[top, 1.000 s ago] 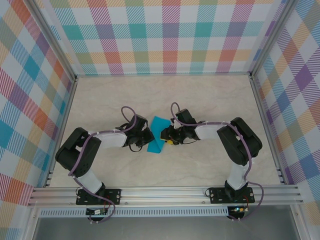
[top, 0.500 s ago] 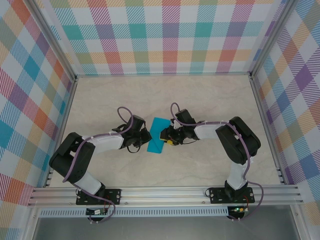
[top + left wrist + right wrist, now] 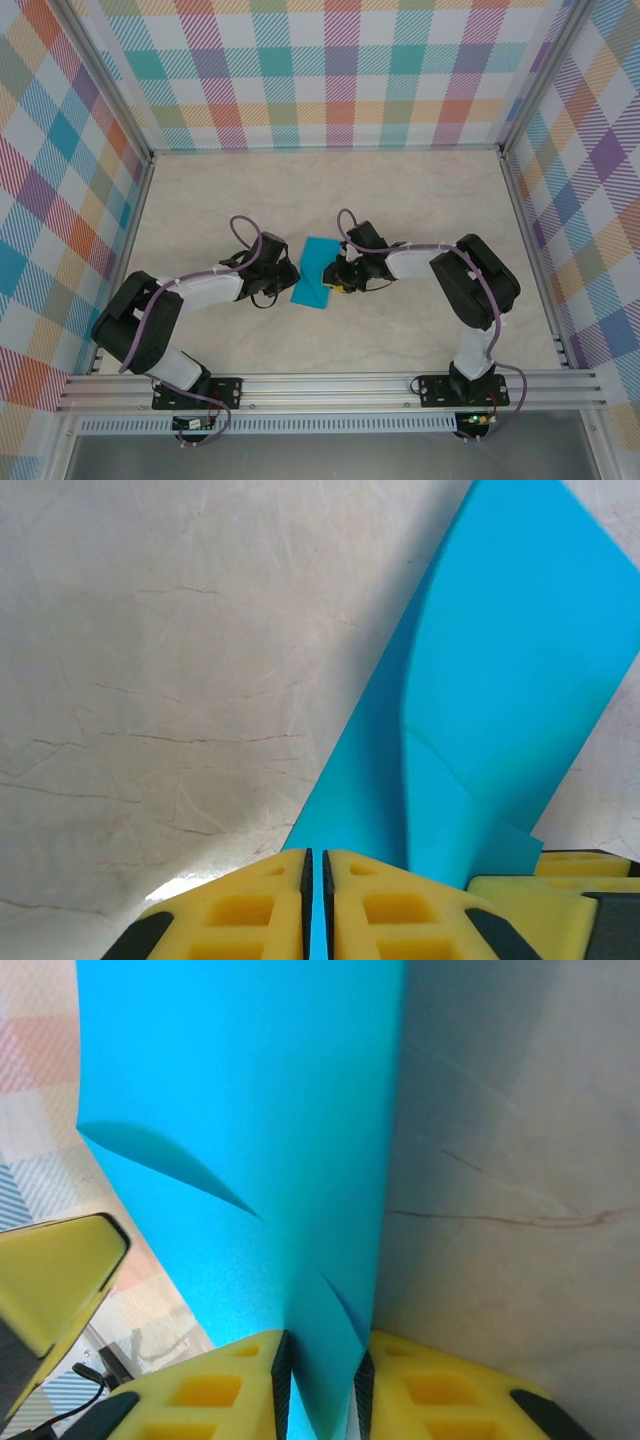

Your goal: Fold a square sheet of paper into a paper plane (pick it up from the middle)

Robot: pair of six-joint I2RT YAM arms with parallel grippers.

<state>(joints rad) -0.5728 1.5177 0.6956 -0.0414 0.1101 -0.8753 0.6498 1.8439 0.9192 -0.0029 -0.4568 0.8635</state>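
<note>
At centre, right pincer closes on teal paper; left pincer, nearly closed, holds nothing.

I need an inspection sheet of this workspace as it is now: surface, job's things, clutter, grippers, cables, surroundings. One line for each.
Surface: pale marbled table.
Job's things: teal paper, folded, lying between the two grippers near mid-table.
Clutter: nothing seen.
Grippers: left gripper nearly shut, empty, moving off the paper; right gripper closing on the paper from the other side.
Cables: purple cables loop above each wrist, apart from the paper.
Surroundings: plaid walls on three sides; metal rail at the near edge.
</note>
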